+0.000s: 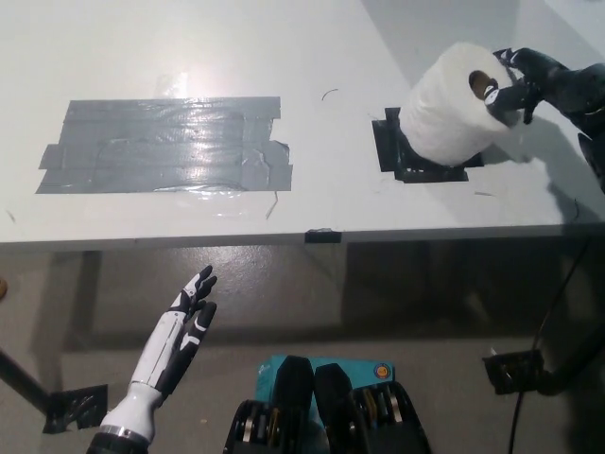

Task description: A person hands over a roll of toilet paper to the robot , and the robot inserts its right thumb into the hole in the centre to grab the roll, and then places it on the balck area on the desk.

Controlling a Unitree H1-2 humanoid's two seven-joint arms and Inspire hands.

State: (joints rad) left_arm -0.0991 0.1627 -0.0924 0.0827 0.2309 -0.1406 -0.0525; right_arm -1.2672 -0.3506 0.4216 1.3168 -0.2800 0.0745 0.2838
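A white toilet paper roll (448, 114) rests on the black taped patch (422, 151) at the right of the white desk, its cardboard hole facing up and right. My black right hand (518, 83) is at that hole, letting go of the roll with a finger in the core. My white left hand (180, 332) hangs below the desk's front edge at lower left, open with its fingers spread and nothing in it.
A large grey taped patch (165, 144) covers the left part of the desk (312, 57). The desk's front edge runs across the middle of the picture, with floor, a cable and a stand (518, 371) below it.
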